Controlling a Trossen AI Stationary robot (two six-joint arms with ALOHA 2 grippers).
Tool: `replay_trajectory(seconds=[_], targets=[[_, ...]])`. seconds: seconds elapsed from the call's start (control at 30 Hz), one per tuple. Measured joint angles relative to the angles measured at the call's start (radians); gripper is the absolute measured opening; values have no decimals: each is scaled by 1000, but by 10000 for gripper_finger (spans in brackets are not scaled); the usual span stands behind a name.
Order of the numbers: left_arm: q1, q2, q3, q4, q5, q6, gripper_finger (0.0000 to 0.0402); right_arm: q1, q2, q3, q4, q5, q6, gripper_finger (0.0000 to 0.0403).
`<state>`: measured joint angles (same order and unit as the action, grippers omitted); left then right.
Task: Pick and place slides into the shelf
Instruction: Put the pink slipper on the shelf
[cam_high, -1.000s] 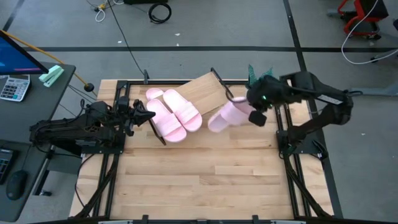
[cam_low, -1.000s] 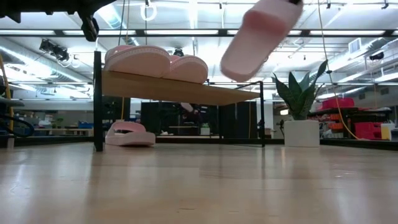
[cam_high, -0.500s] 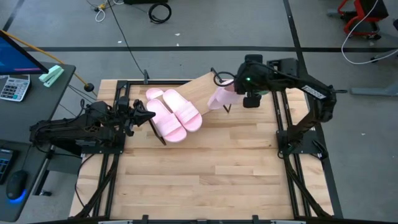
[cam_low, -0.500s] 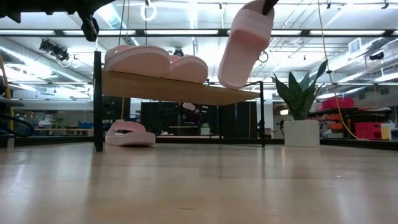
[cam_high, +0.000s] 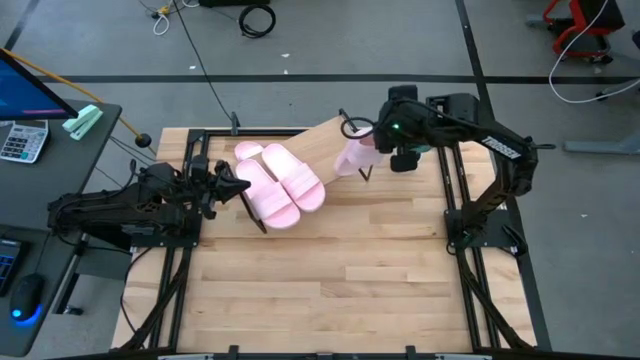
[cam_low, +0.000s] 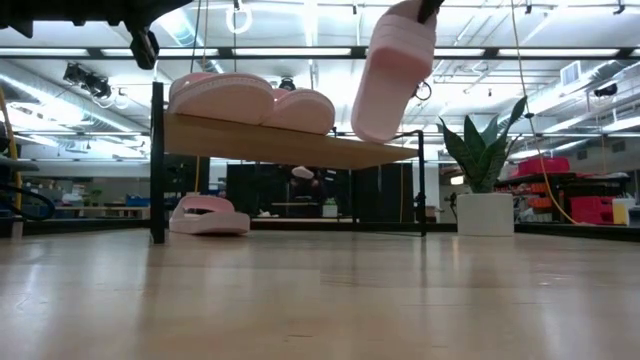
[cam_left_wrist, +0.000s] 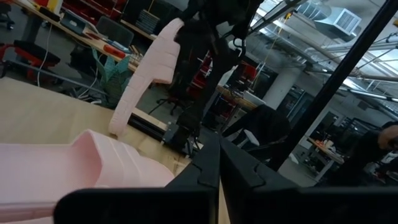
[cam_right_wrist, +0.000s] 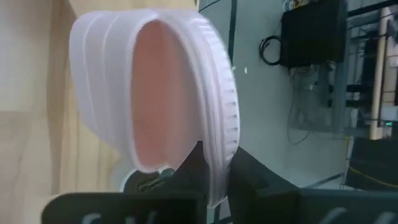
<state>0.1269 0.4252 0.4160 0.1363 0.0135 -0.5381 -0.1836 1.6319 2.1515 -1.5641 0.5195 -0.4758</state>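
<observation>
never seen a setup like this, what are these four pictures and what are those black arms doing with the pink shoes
These are two robot arms at a wooden table, each ending in a two-finger gripper. One picture looks straight down from above, one looks level across the tabletop, and two come from cameras on the arms' wrists.

The pink things are rubber slides. Two lie on the slanted wooden shelf, side by side. Another sits on the table under the shelf.

The right gripper is shut on a fourth slide, which hangs heel-down above the shelf's free end. The left gripper is shut, holds nothing, and waits beside the shelf's other end.
</observation>
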Motion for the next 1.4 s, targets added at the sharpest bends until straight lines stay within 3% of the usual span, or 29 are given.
replay_trajectory(seconds=[0.33,0.57,0.7,0.9,1.1,1.27,1.4], targets=[[0,0,0,-2,-1,-1,20,62,34,206,21,-12,-18,32],[1,0,0,-1,-8,-25,23,61,44,202,-9,-212,-1,32],[1,0,0,0,-13,-30,14,55,42,204,-7,-273,0,32],[1,0,0,0,-13,-48,8,42,36,204,-7,-236,-9,32],[1,0,0,1,-13,-54,27,42,36,204,10,-146,-75,32],[1,3,0,30,-61,-45,46,42,36,204,150,-121,-68,32],[1,33,1,112,-96,44,72,42,41,204,287,-161,-66,32]])
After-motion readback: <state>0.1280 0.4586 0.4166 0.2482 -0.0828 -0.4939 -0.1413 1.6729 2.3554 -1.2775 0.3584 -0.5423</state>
